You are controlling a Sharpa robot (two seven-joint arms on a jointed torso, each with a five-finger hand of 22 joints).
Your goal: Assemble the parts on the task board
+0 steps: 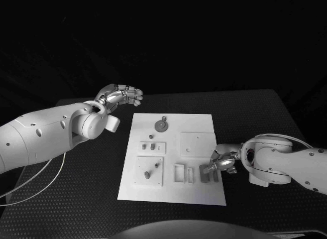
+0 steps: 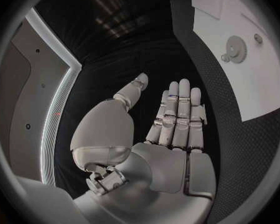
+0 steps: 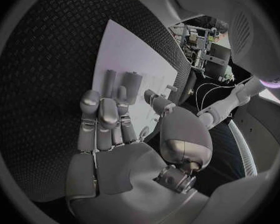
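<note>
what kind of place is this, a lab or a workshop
Probably a robotics lab test bench: a black table bearing a white task board with small parts, worked by two robot hands, left hand and right hand.

Two hands at the task board on the black table

The task board is lying flat in the middle of the black table, with small parts sitting on it. The left hand is hovering beyond the board's far left corner, fingers curled, apart from the board. The right hand is reaching over the board's right edge, fingers pointing down at parts lying flat near the right corner.
</note>
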